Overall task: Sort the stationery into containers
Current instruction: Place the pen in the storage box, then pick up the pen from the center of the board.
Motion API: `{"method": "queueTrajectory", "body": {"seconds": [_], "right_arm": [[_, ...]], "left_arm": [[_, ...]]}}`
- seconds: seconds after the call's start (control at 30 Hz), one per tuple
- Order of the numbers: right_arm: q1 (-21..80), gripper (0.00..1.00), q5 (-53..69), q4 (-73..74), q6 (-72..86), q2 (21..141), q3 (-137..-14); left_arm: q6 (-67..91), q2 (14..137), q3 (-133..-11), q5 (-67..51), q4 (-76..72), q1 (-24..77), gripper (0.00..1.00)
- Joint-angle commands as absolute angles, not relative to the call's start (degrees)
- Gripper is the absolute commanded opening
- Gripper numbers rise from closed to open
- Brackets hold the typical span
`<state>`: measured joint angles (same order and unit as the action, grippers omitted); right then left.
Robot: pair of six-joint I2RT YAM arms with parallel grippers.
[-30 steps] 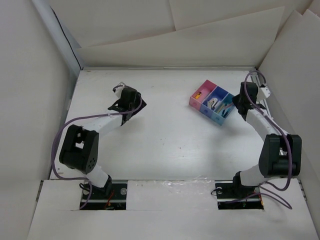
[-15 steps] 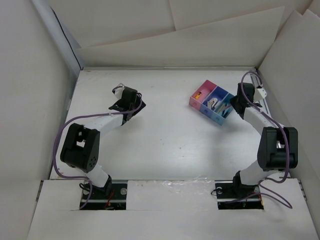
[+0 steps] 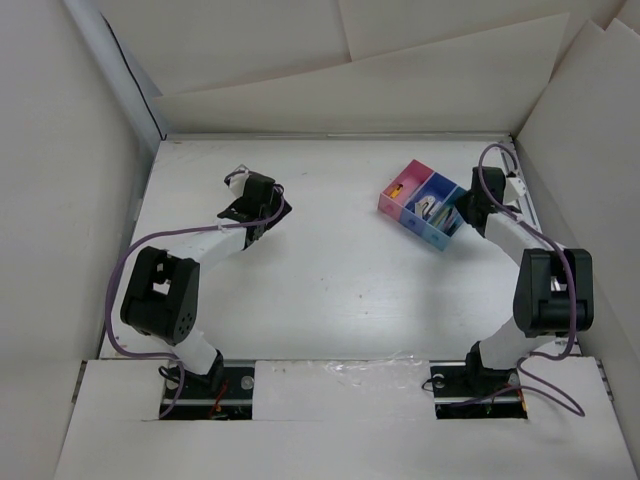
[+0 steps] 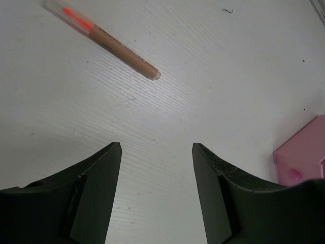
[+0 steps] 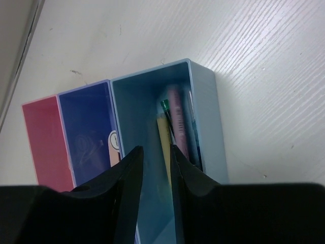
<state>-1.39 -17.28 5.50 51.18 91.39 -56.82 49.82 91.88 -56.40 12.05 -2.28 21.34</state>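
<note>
The three joined containers (image 3: 425, 205) stand at the back right of the table: pink (image 5: 44, 145), purple-blue (image 5: 84, 122) and light blue (image 5: 144, 101). The light blue box holds a pink pen (image 5: 180, 127), a teal one and a yellow piece (image 5: 163, 137). The purple-blue box holds a small tan and white item (image 5: 114, 145). My right gripper (image 5: 156, 150) hovers over the light blue box, its jaws a narrow gap apart and empty. An orange-tan pen (image 4: 114, 46) lies on the table ahead of my left gripper (image 4: 156, 147), which is open and empty. The pink box (image 4: 302, 160) shows at its right.
White paper walls enclose the table on the left, back and right. A metal rail (image 3: 525, 190) runs along the right edge beside my right arm. My left gripper (image 3: 260, 200) is at the back left and my right gripper (image 3: 468, 208) touches the containers' right side.
My right arm has shifted a little left and closer to the light blue box. The left arm has barely moved.
</note>
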Motion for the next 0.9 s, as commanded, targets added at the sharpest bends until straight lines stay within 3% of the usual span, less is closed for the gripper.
{"method": "queueTrajectory", "body": {"seconds": [0.0,0.37,0.73,0.87], "right_arm": [[-0.88,0.34,-15.74,2.9,50.8,91.23,-58.97],[-0.88,0.51,-15.21,2.9,50.27,89.92,-58.97],[-1.41,0.82,-12.49,3.43,50.27,82.54,-56.87],[-1.41,0.85,-11.43,3.43,50.27,80.25,-56.34]], "left_arm": [[49.75,91.58,-58.62,12.66,-2.37,21.36,0.55],[49.75,92.11,-58.62,12.66,-2.37,21.36,0.55],[49.75,92.64,-60.29,15.12,0.08,21.36,0.52],[49.75,93.77,-60.82,16.35,1.41,21.36,0.49]]}}
